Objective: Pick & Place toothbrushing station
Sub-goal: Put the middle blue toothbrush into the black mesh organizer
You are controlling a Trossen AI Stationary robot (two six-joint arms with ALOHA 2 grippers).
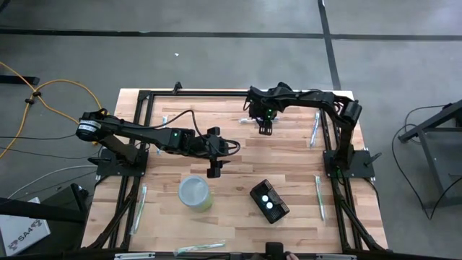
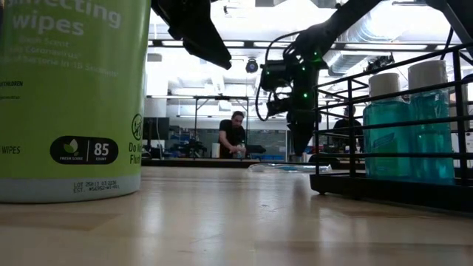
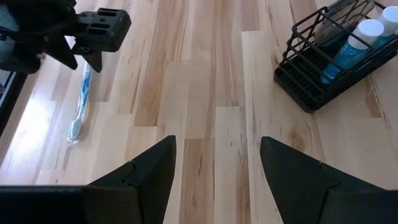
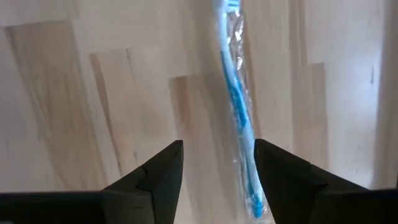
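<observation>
Looking straight down, a pale wood worktop (image 1: 238,155) on grey floor carries the black toothbrushing station (image 1: 269,201) near its front edge, beside a wipes tub (image 1: 195,193). Table-level: a workshop, one person (image 2: 233,137) far back. Left claw (image 3: 216,163) wide, empty. Right claw (image 4: 219,163) wide above a wrapped toothbrush (image 4: 237,106).

smooth pale wood table (image 3: 205,93); black wire rack (image 3: 298,93).
</observation>
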